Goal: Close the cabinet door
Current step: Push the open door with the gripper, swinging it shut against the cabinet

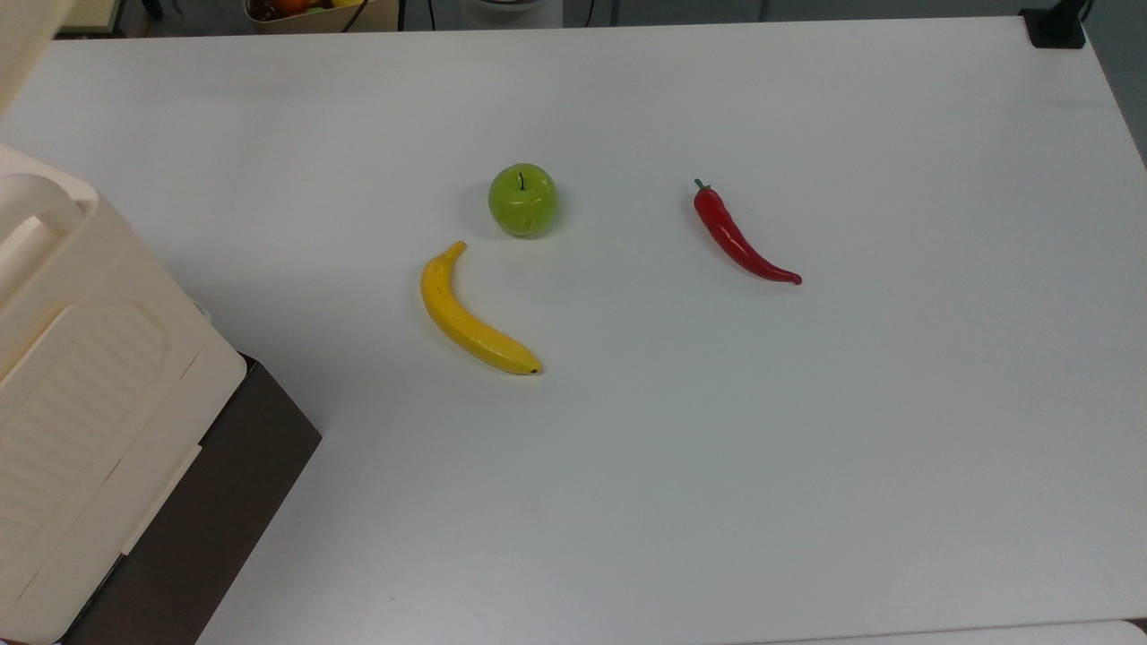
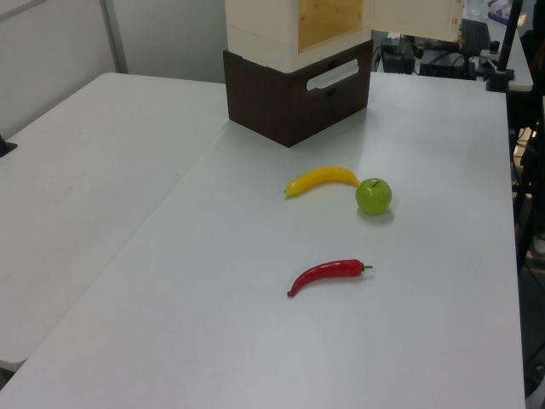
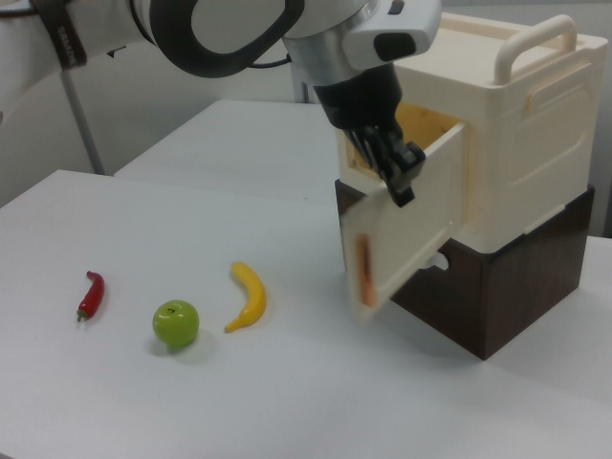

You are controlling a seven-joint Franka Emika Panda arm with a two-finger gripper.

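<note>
The cream cabinet [image 3: 521,143] stands on its dark brown base [image 3: 507,287] at the right view's right. The cabinet door [image 3: 406,239] hangs partly open, swung out toward the table, and the yellowish inside shows behind it. My gripper [image 3: 400,182] is at the door's upper edge, against its outer face. In the top view the cabinet [image 1: 90,376] fills the lower left and a cream strip of the door [image 1: 27,36] shows in the top left corner. The left view has the cabinet [image 2: 264,25] at the top, with the door [image 2: 417,17] sticking out to the right.
On the white table [image 1: 717,448] lie a yellow banana [image 1: 466,318], a green apple [image 1: 522,199] and a red chili [image 1: 739,237], all well away from the cabinet. A white drawer handle [image 2: 334,74] sits on the base's front.
</note>
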